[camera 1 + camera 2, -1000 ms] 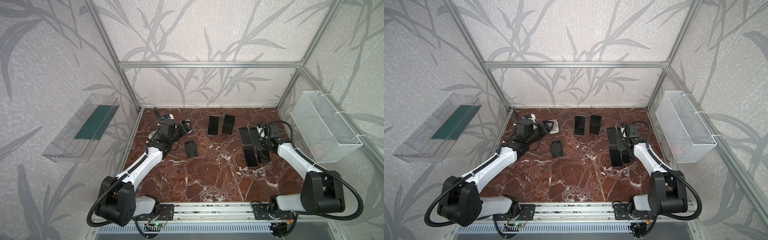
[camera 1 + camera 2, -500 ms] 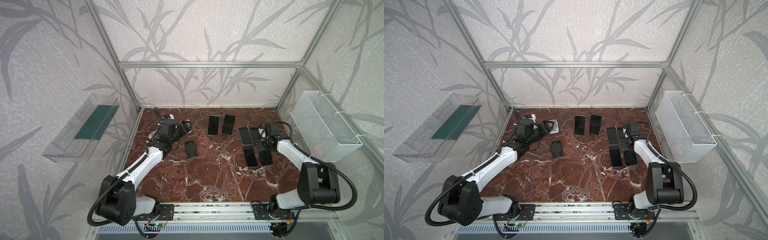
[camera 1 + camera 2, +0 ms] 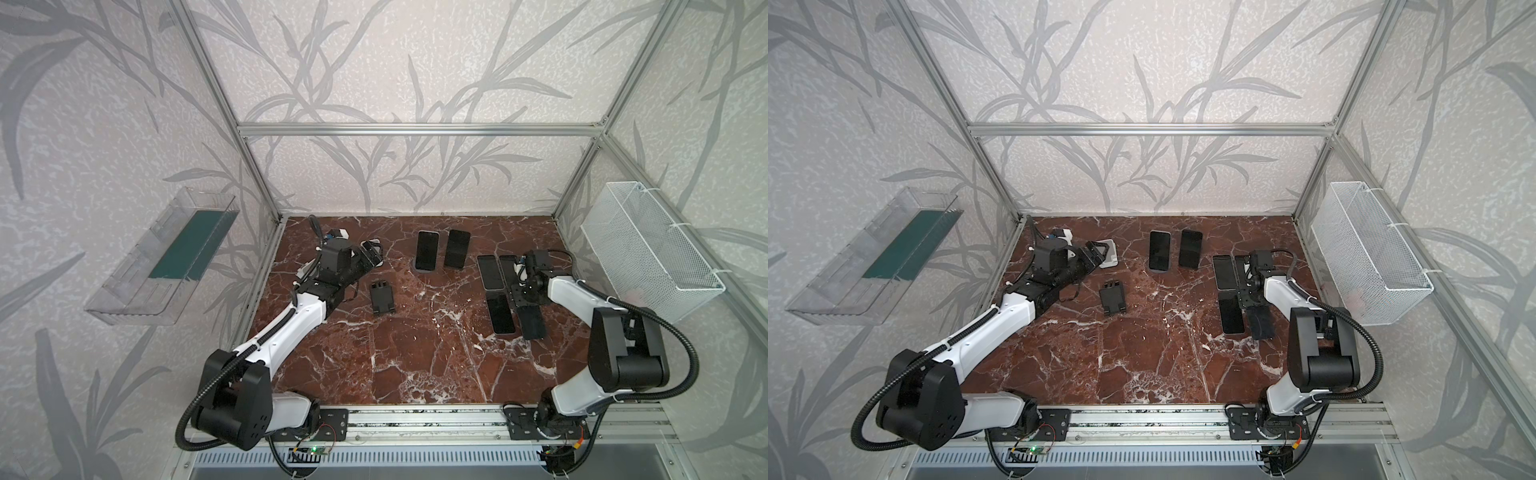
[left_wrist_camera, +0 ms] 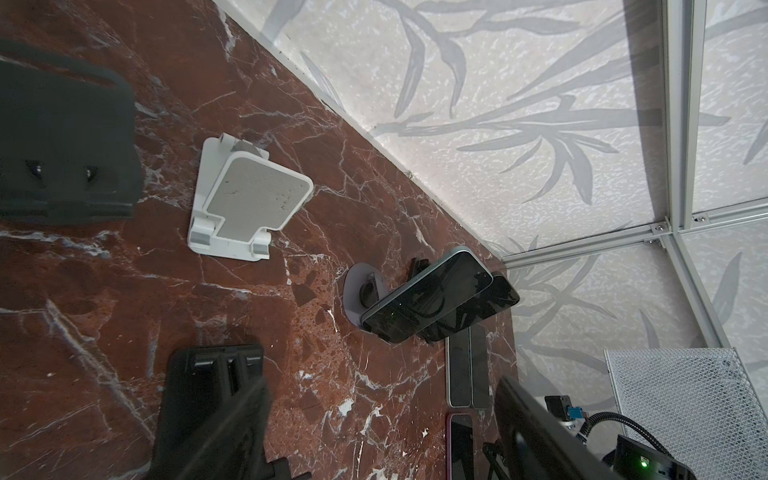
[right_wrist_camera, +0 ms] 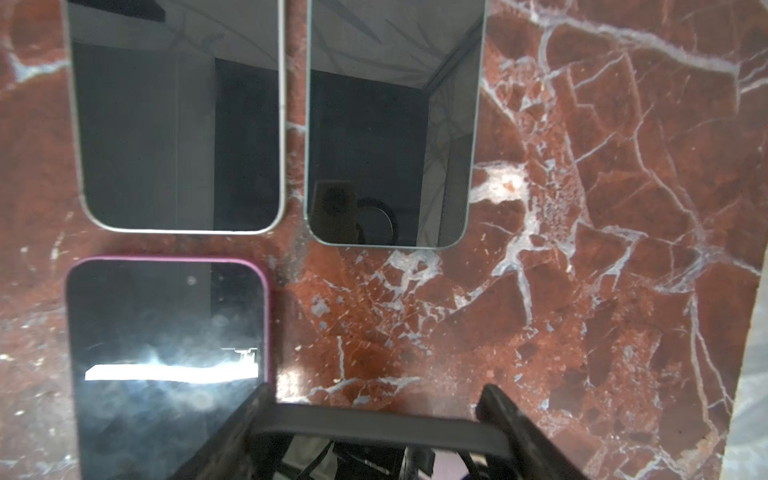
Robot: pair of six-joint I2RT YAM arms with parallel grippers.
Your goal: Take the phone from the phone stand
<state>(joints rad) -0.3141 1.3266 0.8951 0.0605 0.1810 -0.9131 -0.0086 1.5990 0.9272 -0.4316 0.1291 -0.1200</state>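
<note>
Right gripper (image 3: 527, 309), top views: closed across the back end of a slim black phone (image 3: 533, 328), low at the red-brown marble table (image 3: 415, 353); whether the phone rests on it I cannot tell.
Left gripper (image 3: 371, 257), top views: jaws apart, nothing between them, aimed toward the table's middle.
Phones on stands, top views: a dark-screened phone with a pale blue rim (image 3: 427, 250) and a glossy black phone (image 3: 457, 248) stand side by side near the back wall, long axes running front to back.
Relation for the next move: both lie to the right of the left gripper at about its depth, and to the left of and behind the right gripper; the left gripper looks nearer and is free.
Left wrist view: past the spread fingers (image 4: 536, 419), the blue-rimmed phone (image 4: 432, 297) leans on a grey round-footed stand (image 4: 355, 286), with the glossy black phone (image 4: 500, 297) just behind it. Both are well ahead with bare marble between. An empty white plastic stand (image 4: 249, 203) and an empty black stand (image 4: 191, 382) lie closer.
Right wrist view: fingers (image 5: 515, 428) press both sides of the slim black phone (image 5: 374, 424), just beside a pink-cased phone (image 5: 166, 353); two pale-rimmed phones (image 5: 178, 116) lie flat beyond.
Judgement: the held phone seems already off its stand and nearly set down; two more wait on theirs.
</note>
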